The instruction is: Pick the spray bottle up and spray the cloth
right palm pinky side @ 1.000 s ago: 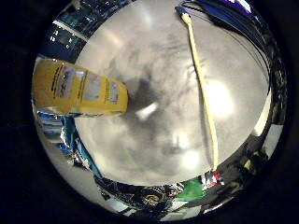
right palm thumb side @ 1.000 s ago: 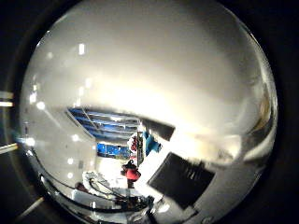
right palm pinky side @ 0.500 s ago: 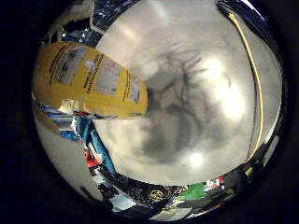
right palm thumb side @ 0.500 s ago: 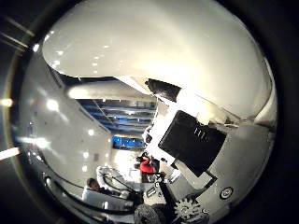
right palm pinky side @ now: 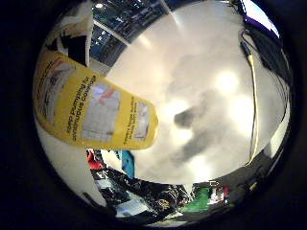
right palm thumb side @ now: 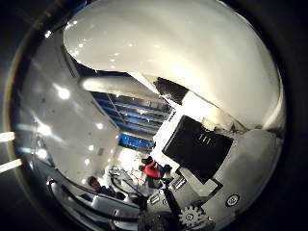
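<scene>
The spray bottle (right palm pinky side: 91, 112) has a yellow printed label and lies close to my palm, filling much of the little finger side view. A white and black part (right palm pinky side: 72, 36) continues past the label's end. In the thumb side view a large smooth white rounded surface (right palm thumb side: 183, 57) looms right by the palm; whether it belongs to the bottle I cannot tell. Black and white parts of my hand (right palm thumb side: 207, 159), with a small gear, show beside it. Part of a teal cloth shows just below the bottle in the little finger side view.
A pale grey tabletop (right palm pinky side: 201, 76) lies behind the bottle, with a dark shadow (right palm pinky side: 189, 117) on it. A thin yellow strip (right palm pinky side: 253, 96) runs across the table near its far side. Cluttered room furniture (right palm pinky side: 144, 196) shows beyond the table's edge.
The bottle has grown larger in the little finger side view, and the white surface and hand parts fill more of the thumb side view. Both pictures have shifted, so the palm has moved closer.
</scene>
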Available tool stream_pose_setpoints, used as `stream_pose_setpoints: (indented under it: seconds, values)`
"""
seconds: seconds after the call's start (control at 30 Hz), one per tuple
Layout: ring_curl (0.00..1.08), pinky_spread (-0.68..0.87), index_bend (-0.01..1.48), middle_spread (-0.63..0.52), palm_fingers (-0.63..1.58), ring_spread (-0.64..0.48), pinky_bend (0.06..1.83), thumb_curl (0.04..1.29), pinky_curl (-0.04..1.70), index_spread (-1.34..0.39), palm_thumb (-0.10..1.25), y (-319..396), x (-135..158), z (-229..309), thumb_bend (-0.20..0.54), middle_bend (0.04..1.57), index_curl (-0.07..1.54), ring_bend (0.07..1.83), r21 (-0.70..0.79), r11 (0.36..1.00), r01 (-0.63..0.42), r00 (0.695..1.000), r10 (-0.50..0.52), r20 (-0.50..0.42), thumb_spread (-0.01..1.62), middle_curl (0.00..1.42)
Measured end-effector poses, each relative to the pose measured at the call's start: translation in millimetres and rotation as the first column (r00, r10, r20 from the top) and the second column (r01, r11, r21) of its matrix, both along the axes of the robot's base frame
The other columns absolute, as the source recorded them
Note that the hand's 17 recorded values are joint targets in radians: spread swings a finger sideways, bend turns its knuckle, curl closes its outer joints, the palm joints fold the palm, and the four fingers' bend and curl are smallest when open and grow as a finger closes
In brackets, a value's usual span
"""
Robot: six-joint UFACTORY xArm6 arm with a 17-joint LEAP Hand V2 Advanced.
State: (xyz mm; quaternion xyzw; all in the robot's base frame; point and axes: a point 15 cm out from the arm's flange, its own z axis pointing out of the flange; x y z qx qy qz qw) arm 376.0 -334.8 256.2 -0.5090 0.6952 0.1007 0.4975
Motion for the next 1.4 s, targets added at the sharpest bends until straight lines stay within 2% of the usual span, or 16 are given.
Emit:
stream_pose_setpoints:
  seconds: [0.3,0.4,0.63,0.87,1.03,1.27,1.4]
  values:
    - [0.77,-0.17,1.19,-0.09,1.10,-0.22,1.11,0.57,1.30,-0.21,1.08,84.2,-3.1,39.5,-0.013,1.42,0.83,1.38,-0.108,0.985,-0.135,0.991,0.133,-0.018,1.04,0.71]
    - [0.77,-0.17,1.19,-0.09,1.10,-0.22,1.08,0.59,1.36,-0.21,1.08,116.9,0.0,49.6,-0.012,1.42,0.83,1.37,-0.190,0.965,-0.181,0.983,0.180,-0.023,1.04,0.70]
    - [0.79,-0.16,1.19,-0.09,1.11,-0.23,1.04,0.62,1.46,-0.20,1.06,176.6,7.5,50.3,-0.013,1.43,0.82,1.37,-0.472,0.845,-0.252,0.966,0.251,-0.068,1.04,0.69]
    - [0.80,-0.16,1.19,-0.10,1.12,-0.23,1.01,0.64,1.52,-0.20,1.05,236.4,21.5,44.1,-0.013,1.43,0.82,1.36,-0.568,0.741,-0.358,0.928,0.351,-0.125,1.02,0.68]
    - [0.80,-0.16,1.19,-0.10,1.12,-0.23,1.00,0.65,1.54,-0.20,1.05,244.9,46.7,54.2,-0.015,1.43,0.82,1.36,-0.691,0.639,-0.338,0.927,0.352,-0.129,1.02,0.67]
    - [0.81,-0.16,1.19,-0.10,1.13,-0.22,0.99,0.67,1.56,-0.20,1.05,258.7,70.1,80.6,-0.013,1.43,0.81,1.35,-0.808,0.512,-0.291,0.926,0.363,-0.104,1.02,0.67]
    - [0.81,-0.16,1.19,-0.10,1.13,-0.22,0.99,0.67,1.56,-0.20,1.05,267.0,76.4,87.2,-0.014,1.43,0.81,1.35,-0.844,0.448,-0.295,0.914,0.389,-0.113,1.02,0.67]
